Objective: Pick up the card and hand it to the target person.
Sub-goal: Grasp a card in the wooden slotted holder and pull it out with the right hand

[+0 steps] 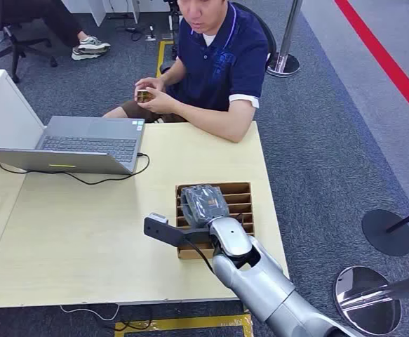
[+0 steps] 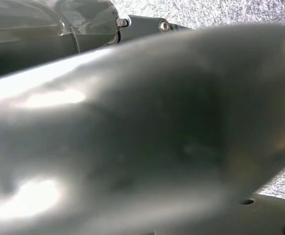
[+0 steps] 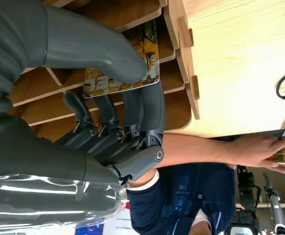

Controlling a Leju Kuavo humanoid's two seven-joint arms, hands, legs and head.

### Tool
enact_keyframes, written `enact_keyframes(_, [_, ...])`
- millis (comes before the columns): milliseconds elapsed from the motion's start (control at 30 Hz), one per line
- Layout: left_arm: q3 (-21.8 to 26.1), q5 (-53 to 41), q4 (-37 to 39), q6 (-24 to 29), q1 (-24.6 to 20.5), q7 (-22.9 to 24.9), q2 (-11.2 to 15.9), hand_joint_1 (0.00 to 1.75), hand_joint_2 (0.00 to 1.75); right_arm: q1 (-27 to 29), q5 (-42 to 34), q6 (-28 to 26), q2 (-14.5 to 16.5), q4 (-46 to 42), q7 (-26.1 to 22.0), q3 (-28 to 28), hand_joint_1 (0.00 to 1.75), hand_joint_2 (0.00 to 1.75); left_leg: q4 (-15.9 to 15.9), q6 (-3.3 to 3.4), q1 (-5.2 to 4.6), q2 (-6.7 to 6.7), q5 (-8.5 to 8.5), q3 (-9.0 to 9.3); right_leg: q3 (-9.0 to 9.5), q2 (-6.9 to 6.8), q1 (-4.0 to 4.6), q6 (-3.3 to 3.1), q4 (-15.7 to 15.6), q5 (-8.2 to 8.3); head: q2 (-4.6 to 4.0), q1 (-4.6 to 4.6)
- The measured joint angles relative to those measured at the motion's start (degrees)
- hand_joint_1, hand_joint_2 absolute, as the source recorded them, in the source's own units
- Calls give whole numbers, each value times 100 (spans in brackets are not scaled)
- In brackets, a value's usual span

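Table: you're looking at a pale wood top [image 1: 85, 232] on grey carpet, laptop [image 1: 88, 144] sitting upper left of frame.
Rack: wooden slotted tray [image 1: 241, 200] sitting centre-right.
Card: standing in a rack slot [image 3: 133, 73].
R hand [image 1: 205, 203]: thumb & fingers [image 3: 148, 105] pinching the card.
L hand: you can't tell fingers' state.
Person [image 1: 218, 56]: sitting top centre, hands holding a small obj.

no readable text anywhere
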Motion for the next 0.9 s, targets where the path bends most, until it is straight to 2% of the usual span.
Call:
enact_keyframes(333, [-2,0,0,2,0,1,0,0,0,-8,-31,0,-2,1,-3,-1,166,175,0,0,0,0,0,1,0,0,0,0,0,0,0,0])
enact_keyframes(467, [-2,-1,0,-86,0,-52,2,0,175,-13,-42,5,-2,1,-16,-2,166,175,0,0,0,0,0,1,0,0,0,0,0,0,0,0])
enact_keyframes(900, [2,1,0,-140,1,-117,15,0,175,-26,-96,25,-2,1,-45,-2,166,175,0,0,0,0,0,1,0,1,0,0,0,0,0,0])
